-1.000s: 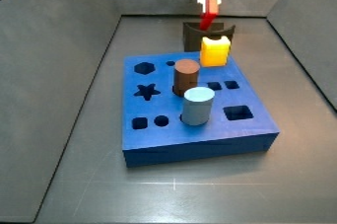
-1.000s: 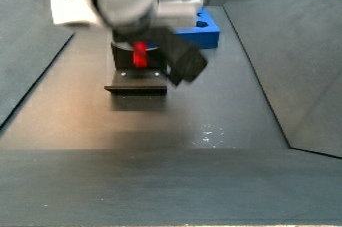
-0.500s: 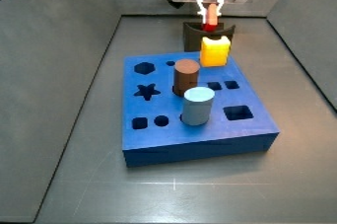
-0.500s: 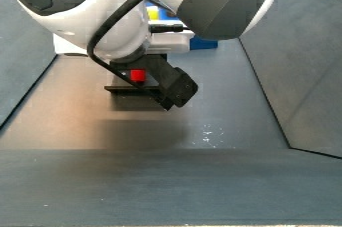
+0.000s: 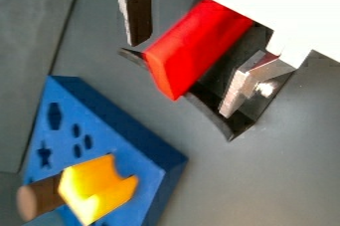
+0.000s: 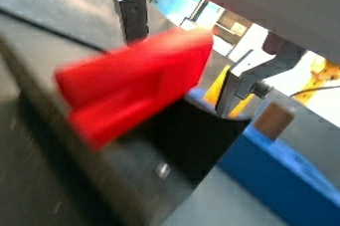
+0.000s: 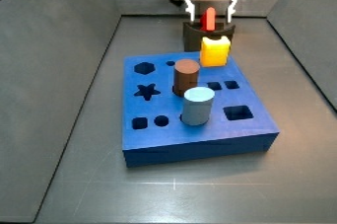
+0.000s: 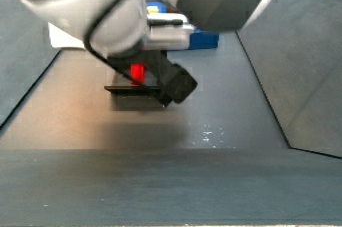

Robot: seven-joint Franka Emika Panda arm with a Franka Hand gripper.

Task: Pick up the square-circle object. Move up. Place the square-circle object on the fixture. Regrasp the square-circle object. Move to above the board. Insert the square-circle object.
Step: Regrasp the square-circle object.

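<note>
The red square-circle object [image 5: 197, 49] sits in the recess of the dark fixture [image 5: 237, 127], between my fingers. My gripper [image 5: 186, 71] is over the fixture with its jaws open: a gap shows on each side between the silver fingers [image 5: 133, 16] and the red object. In a side view the gripper [image 7: 208, 16] hangs at the far end of the table over the red object [image 7: 208, 19] and the fixture [image 7: 194, 37]. The blue board [image 7: 198, 129] lies in front of them. In a side view my arm hides most of the red object [image 8: 136, 72] and the fixture [image 8: 138, 90].
A yellow block [image 7: 216, 50] stands on the board's far edge, right beside the fixture. A brown cylinder [image 7: 187, 75] and a pale blue cylinder [image 7: 198, 107] stand upright in the board. Grey walls close in the table on both sides.
The gripper has come down over the fixture. The red object, held higher and tilted a second ago, now sits low in the fixture.
</note>
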